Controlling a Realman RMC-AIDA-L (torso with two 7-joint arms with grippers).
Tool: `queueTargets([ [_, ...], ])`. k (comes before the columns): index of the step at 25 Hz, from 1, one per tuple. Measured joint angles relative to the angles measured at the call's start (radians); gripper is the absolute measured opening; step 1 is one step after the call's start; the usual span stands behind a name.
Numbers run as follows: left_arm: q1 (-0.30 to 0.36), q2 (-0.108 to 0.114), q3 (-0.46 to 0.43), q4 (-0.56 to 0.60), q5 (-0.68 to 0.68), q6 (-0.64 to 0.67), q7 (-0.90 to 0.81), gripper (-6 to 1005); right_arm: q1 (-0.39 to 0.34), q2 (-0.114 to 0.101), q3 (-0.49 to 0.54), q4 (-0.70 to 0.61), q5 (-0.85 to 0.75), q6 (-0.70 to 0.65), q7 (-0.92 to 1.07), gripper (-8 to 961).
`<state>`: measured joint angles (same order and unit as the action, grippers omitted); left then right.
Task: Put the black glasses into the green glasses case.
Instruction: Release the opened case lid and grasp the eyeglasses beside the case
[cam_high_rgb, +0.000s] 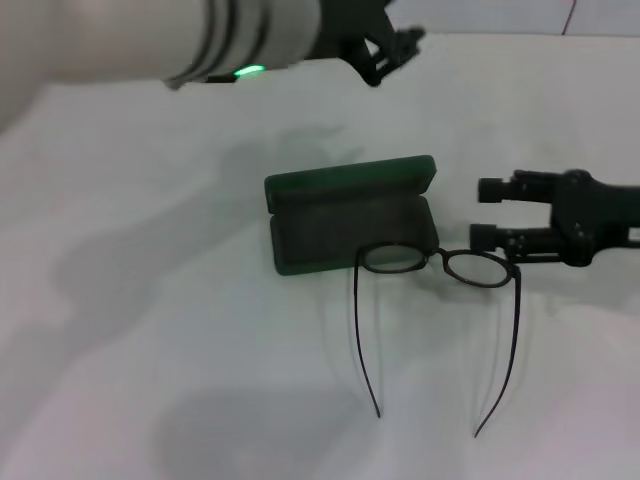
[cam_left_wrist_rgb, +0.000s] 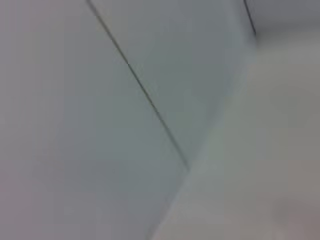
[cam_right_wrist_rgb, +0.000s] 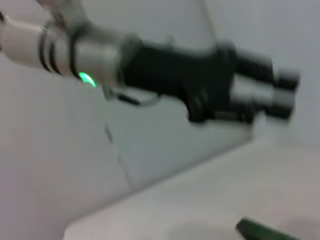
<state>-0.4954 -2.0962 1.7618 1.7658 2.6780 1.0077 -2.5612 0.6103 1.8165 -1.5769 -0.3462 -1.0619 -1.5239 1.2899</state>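
Head view: high, looking down on table (cam_high_rgb: 150, 330). Left wrist: faces wall and bare table top. Right wrist: faces left gripper (cam_right_wrist_rgb: 285, 90), shared with head view (cam_high_rgb: 395, 50).

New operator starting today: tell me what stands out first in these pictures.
The green glasses case lies open mid-table. The black glasses sit unfolded at its near right corner, one lens overlapping it. The right hand, open, hovers just right of them; the left hand hangs raised behind.

Glasses (cam_high_rgb: 437, 262) before case (cam_high_rgb: 350, 215), overlapping.
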Motion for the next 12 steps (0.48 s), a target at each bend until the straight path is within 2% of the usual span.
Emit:
queueTargets([
  [3, 0.13, 0.002, -0.021, 0.066, -0.155, -0.124, 0.092, 402, 0.054, -0.017, 0.0, -0.079, -0.112, 0.045, 0.146, 821],
  [6, 0.234, 0.002, -0.025, 0.087, -0.278, -0.204, 0.175, 385, 0.094, -0.024, 0.0, -0.149, -0.256, 0.097, 0.298, 791],
  [7, 0.275, 0.003, -0.034, 0.086, -0.358, -0.234, 0.215, 379, 0.117, -0.023, 0.0, -0.166, -0.32, 0.112, 0.355, 780],
  [9, 0.343, 0.003, -0.066, 0.062, -0.534, -0.256, 0.321, 368, 0.166, -0.015, 0.001, -0.179, -0.445, 0.138, 0.46, 760],
  [12, 0.42, 0.004, -0.129, 0.005, -0.81, -0.219, 0.532, 272, 0.232, 0.008, 0.001, -0.181, -0.586, 0.172, 0.553, 750],
])
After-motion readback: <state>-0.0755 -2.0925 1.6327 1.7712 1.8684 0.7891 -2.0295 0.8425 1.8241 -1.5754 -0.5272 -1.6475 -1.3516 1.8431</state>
